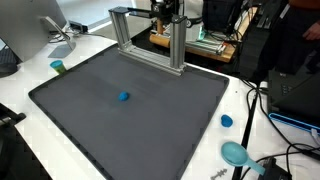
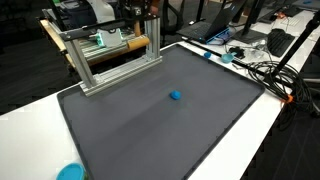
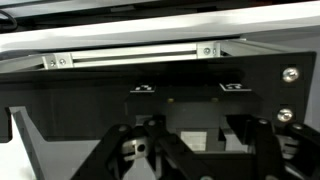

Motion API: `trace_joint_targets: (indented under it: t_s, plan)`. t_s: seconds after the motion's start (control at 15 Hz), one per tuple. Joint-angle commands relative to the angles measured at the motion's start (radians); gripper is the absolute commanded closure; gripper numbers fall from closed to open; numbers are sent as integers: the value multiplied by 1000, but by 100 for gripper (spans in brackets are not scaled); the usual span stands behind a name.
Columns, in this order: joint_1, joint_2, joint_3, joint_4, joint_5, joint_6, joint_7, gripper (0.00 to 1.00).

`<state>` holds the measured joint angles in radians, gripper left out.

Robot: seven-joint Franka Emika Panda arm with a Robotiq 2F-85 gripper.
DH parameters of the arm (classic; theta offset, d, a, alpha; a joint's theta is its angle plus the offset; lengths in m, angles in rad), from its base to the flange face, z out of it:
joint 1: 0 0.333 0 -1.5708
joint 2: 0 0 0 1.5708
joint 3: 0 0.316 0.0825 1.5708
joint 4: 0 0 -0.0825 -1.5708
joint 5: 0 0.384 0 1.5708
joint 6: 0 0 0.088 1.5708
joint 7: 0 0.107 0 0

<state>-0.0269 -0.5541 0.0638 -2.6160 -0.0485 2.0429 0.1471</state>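
Observation:
My gripper (image 1: 168, 12) hangs at the far edge of the table, above and behind an aluminium frame (image 1: 150, 35), and it shows in both exterior views (image 2: 150, 12). In the wrist view the jaw linkages (image 3: 195, 150) stand spread apart with a black part between them, and the frame's silver bar (image 3: 130, 55) runs across above them. A small blue object (image 1: 124, 97) lies alone near the middle of the dark grey mat (image 1: 150, 130), far from the gripper. It also shows in an exterior view (image 2: 175, 96) on the mat (image 2: 150, 135).
A small blue cap (image 1: 227, 121) and a light blue scoop (image 1: 235, 153) lie on the white table beside the mat. A teal cup (image 1: 58, 67) stands at another corner. Cables (image 2: 260, 70) run along one side. Equipment crowds the space behind the frame (image 2: 110, 60).

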Motion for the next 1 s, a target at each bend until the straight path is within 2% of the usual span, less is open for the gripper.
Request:
trace_joint_targets:
  t_s: [0.0,0.27,0.4,0.47,0.53,0.67,0.73,0.8,0.87,0.93]
  plan:
    - [12,-29,-13,-4,3,-23,-24,2]
    - [20,-71,-33,-35,11,-16,-76,0]
    - [23,-88,-42,-49,15,-9,-99,10]
    - [25,-93,-46,-56,16,-6,-113,20]
    - [26,-100,-49,-63,15,-2,-122,20]
    - [32,-110,-53,-75,18,16,-137,35]
    - [35,-114,-53,-80,18,20,-142,38]
    - [36,-116,-54,-83,16,27,-146,58]
    - [34,-119,-57,-87,15,33,-150,62]
    - [33,-124,-57,-92,15,43,-149,62]
